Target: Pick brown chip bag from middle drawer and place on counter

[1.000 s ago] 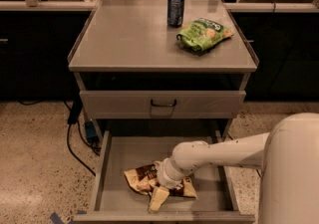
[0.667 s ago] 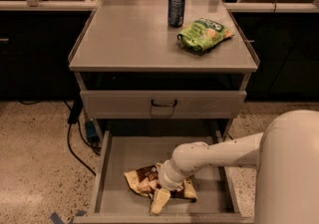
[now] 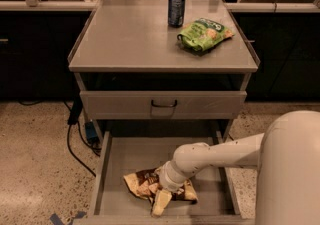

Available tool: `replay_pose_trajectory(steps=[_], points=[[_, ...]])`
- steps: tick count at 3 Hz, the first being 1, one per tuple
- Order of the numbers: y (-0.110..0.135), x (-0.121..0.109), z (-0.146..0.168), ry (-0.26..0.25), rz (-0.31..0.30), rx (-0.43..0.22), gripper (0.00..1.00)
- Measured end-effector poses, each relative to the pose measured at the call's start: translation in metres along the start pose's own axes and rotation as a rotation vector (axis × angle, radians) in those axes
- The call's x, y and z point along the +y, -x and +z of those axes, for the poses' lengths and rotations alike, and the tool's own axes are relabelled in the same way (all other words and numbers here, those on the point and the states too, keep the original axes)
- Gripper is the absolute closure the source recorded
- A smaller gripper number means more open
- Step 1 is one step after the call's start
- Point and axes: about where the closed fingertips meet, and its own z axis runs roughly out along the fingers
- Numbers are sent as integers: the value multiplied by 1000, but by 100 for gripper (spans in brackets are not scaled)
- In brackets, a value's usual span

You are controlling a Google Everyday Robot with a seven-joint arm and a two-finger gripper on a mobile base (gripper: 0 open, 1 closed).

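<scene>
At the front of the open middle drawer (image 3: 102, 169), close to its front edge, the brown chip bag (image 3: 141, 185) lies crumpled on the tray floor, about midway between the side walls. The gripper (image 3: 162, 198) is down on the bag's right part and touching it — whether it has closed on the bag I cannot tell. The white arm (image 3: 220, 151) comes in from the right. Above, the drawer with the dark handle (image 3: 164, 104) is shut. Farther back, on the desk (image 3: 130, 39), a green chip bag (image 3: 202, 34) lies towards the right — a dark blue can (image 3: 176, 9) stands upright just behind it.
</scene>
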Motion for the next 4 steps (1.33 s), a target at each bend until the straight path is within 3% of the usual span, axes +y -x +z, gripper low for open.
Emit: replay_pose_trajectory(steps=[3, 4], points=[[0, 0, 0, 0, 0, 0, 95], [0, 0, 0, 0, 0, 0, 100]])
